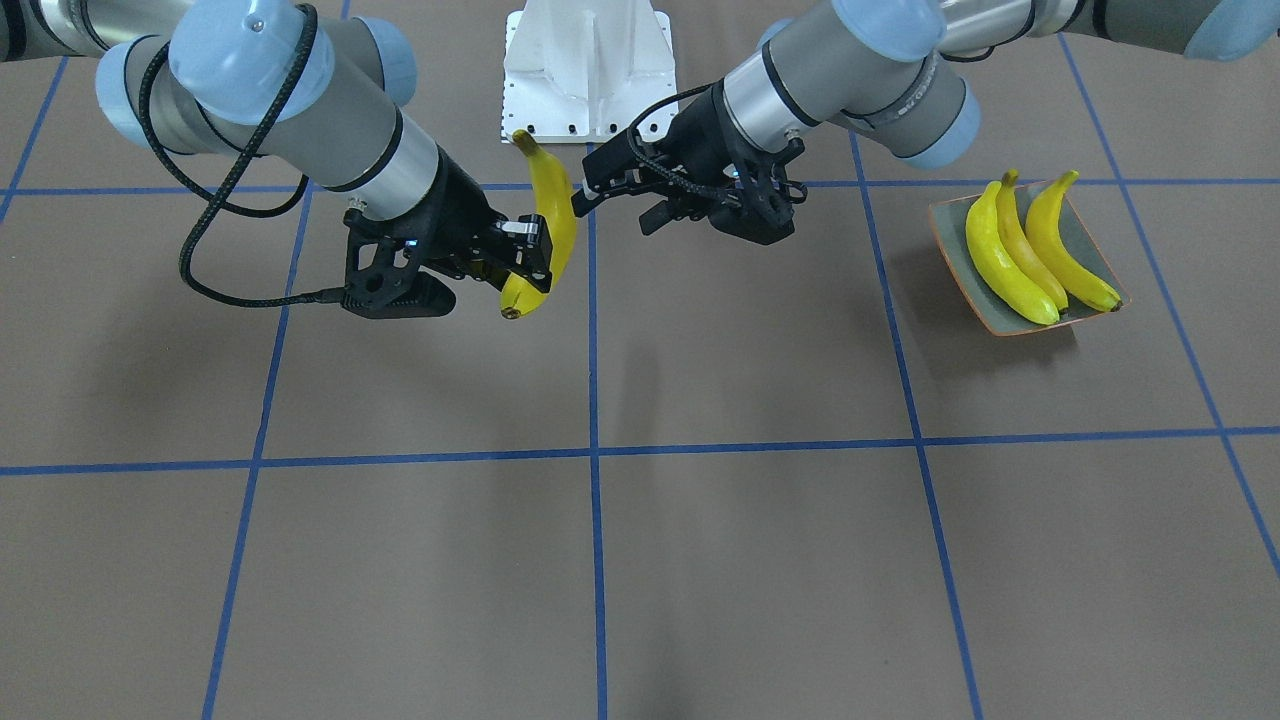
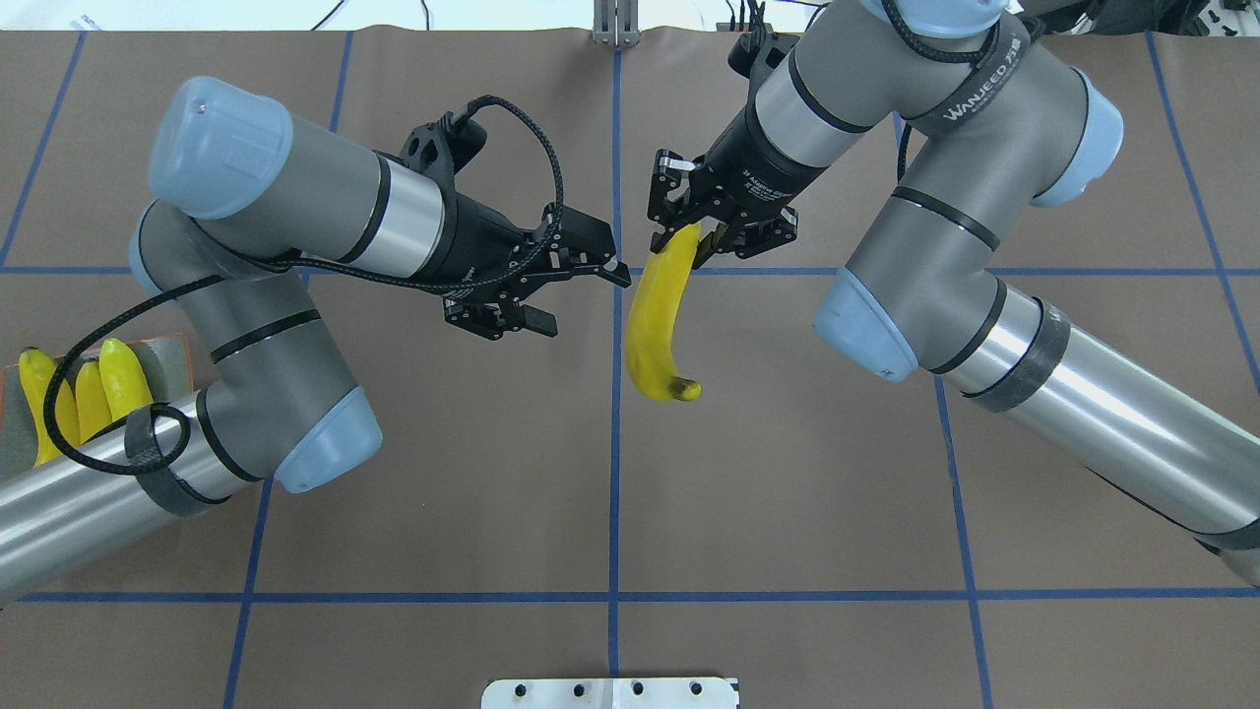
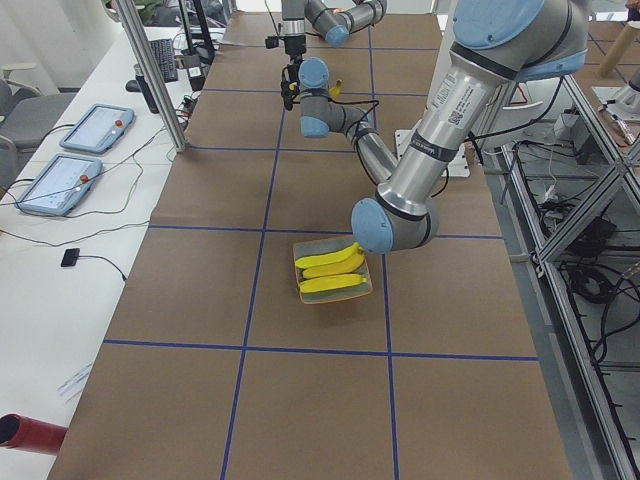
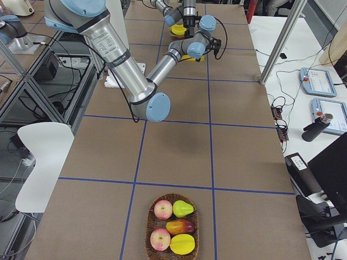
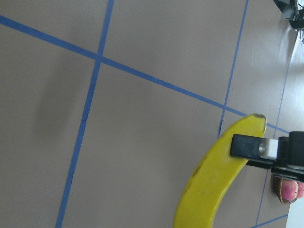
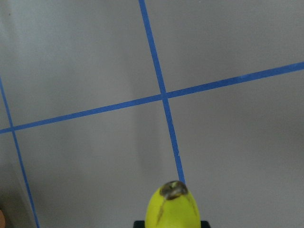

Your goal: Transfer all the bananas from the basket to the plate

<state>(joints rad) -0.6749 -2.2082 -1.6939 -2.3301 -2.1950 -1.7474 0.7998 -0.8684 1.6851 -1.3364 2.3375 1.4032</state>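
Note:
My right gripper point(image 1: 535, 255) is shut on a yellow banana point(image 1: 552, 205) and holds it in the air over the middle of the table, also in the overhead view point(image 2: 655, 325). My left gripper point(image 1: 615, 210) is open and empty, just beside the banana and apart from it point(image 2: 581, 295). The left wrist view shows the banana point(image 5: 213, 180) with a right finger point(image 5: 249, 146) clamped on it. The right wrist view shows its dark tip point(image 6: 173, 204). Three bananas point(image 1: 1010, 265) lie side by side on the grey-green plate point(image 1: 948, 240) on my left.
A wicker basket point(image 4: 172, 201) with apples, a pear and a mango stands far out at my right end of the table; no banana shows in it. The white robot base point(image 1: 588, 70) stands at the table's rear edge. Blue tape lines grid the brown table.

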